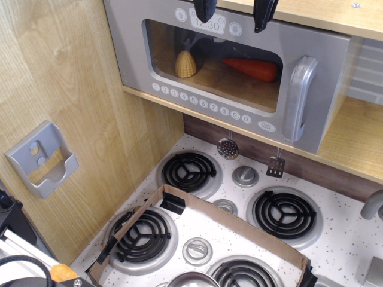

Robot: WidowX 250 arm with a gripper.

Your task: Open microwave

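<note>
The toy microwave point(227, 66) sits up in the wooden cabinet, its flat grey door shut. Through the clear window I see a yellow corn piece point(185, 64) and an orange carrot point(254, 69) on the wooden floor inside. The chunky silver loop handle point(299, 98) stands at the door's right side. A row of white number buttons point(200, 103) runs along the bottom of the door. My gripper point(235, 13) is at the top edge of the view, in front of the door's upper part and left of the handle. Its two black fingertips point(204, 9) are apart with nothing between them.
A toy stove with black coil burners point(190, 170) and silver knobs point(245, 176) lies below. A cardboard strip point(233, 218) crosses the stovetop. A small grey wall bracket point(43, 158) hangs on the left wooden wall. A small strainer point(228, 148) and spatula point(276, 166) hang under the microwave shelf.
</note>
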